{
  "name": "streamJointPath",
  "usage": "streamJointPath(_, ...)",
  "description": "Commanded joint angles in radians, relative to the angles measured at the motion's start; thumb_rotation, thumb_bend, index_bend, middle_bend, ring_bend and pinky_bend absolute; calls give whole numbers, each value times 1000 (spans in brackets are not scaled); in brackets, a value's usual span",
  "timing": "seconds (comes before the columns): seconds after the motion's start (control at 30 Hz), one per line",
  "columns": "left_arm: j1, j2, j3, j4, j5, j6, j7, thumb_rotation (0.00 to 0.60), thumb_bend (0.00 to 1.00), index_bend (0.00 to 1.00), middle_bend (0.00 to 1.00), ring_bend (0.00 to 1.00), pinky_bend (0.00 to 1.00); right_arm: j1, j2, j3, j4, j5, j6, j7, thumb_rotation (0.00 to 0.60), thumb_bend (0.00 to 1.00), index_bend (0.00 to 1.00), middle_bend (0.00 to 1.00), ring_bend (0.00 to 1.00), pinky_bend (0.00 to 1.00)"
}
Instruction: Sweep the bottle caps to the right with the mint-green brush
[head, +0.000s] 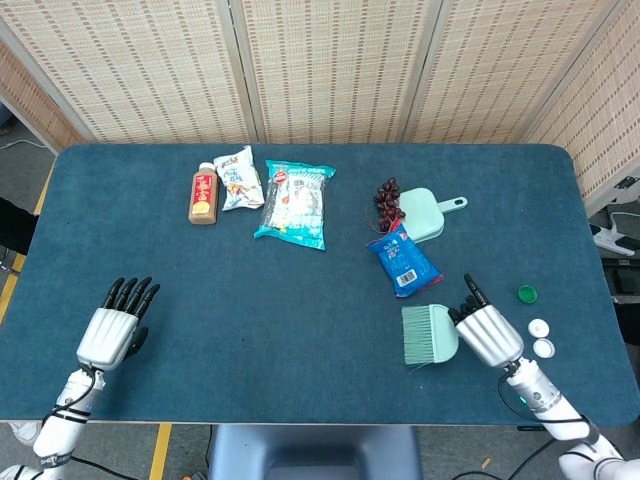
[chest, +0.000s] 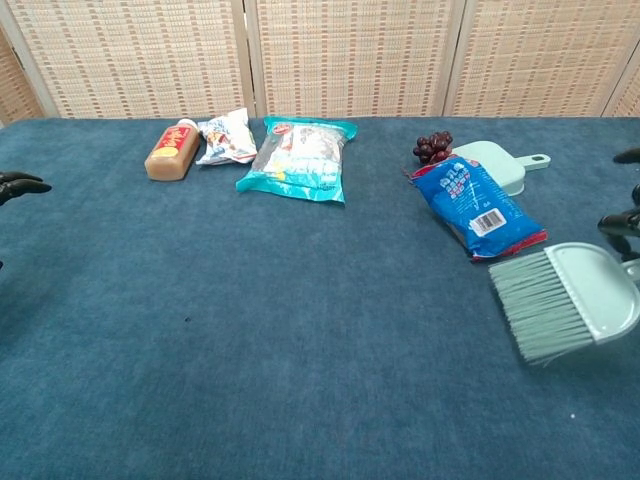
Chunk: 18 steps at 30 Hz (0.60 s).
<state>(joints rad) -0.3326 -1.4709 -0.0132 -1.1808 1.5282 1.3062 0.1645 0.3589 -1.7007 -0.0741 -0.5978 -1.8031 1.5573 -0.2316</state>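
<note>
Three bottle caps lie right of one mint-green brush (head: 430, 334) on the worktop (head: 300, 320).
Near edge: right hand (head: 487, 333) grips the brush, bristles pointing left; left hand (head: 112, 332) rests empty, fingers extended. One green cap (head: 527, 294) and two white caps (head: 541, 338) sit just right of the right hand. Farther: one blue packet (head: 403, 260), one dustpan (head: 426, 213), one grape bunch (head: 387, 203), two snack bags (head: 270, 195), one bottle (head: 203, 194).

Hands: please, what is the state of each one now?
Left hand: open, holding nothing.
Right hand: holding the mint-green brush.
</note>
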Motion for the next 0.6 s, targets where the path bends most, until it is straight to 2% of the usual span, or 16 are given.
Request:
streamJointPath(0.03, -1, 0, 0, 1, -1, -3, -1, 600, 451, 0, 0, 0, 14, -7, -82, -14, 99, 18, -56, 59, 600, 380, 526, 602, 457, 154)
streamJointPath(0.07, 0, 0, 0, 1, -1, -3, -1, 600, 451, 0, 0, 0, 15, -10, -90, -12, 107, 24, -65, 56, 600, 367, 408, 535, 410, 140)
streamJointPath(0.1, -1, 0, 0, -1, -1, -3, -1, 600, 452, 0, 0, 0, 15, -14, -94, -14, 110, 33, -86, 53, 600, 345, 245, 442, 340, 107)
streamJointPath(0.13, 0, 1, 0, -2, -1, -1, -2, 600, 452, 0, 0, 0, 15, -18, -91, -13, 100, 43, -110, 52, 600, 330, 158, 375, 288, 78)
streamJointPath(0.17, 0, 2, -1, -3, -2, 0, -3, 600, 451, 0, 0, 0, 15, -23, -82, -13, 80, 56, -139, 46, 600, 304, 56, 259, 195, 38)
streamJointPath(0.2, 0, 1, -3, -2, -3, 0, -4, 600, 452, 0, 0, 0, 15, -30, -64, -9, 39, 74, -175, 30, 600, 276, 4, 141, 101, 10)
streamJointPath(0.27, -1, 0, -4, 0, -6, -2, -7, 600, 454, 0, 0, 0, 15, -39, -24, -5, -48, 98, -210, 1, 600, 225, 0, 15, 8, 0)
streamJointPath(0.3, 1, 3, -4, -4, -4, 2, -8, 600, 456, 0, 0, 0, 15, -43, 10, -6, -112, 106, -221, -21, 600, 203, 0, 0, 0, 0)
streamJointPath(0.37, 0, 4, -5, -5, -6, -1, -8, 600, 455, 0, 0, 0, 15, -52, 61, -7, -203, 113, -221, -55, 591, 175, 0, 0, 0, 0)
streamJointPath(0.47, -2, 6, -7, -6, -8, -3, -9, 600, 455, 0, 0, 0, 15, -70, 151, -16, -367, 133, -240, -104, 544, 153, 0, 0, 0, 0)
streamJointPath(0.6, -3, 7, -6, -11, -6, -3, -6, 600, 454, 0, 0, 0, 17, -77, 322, -40, -655, 194, -332, -102, 538, 146, 0, 0, 0, 0)
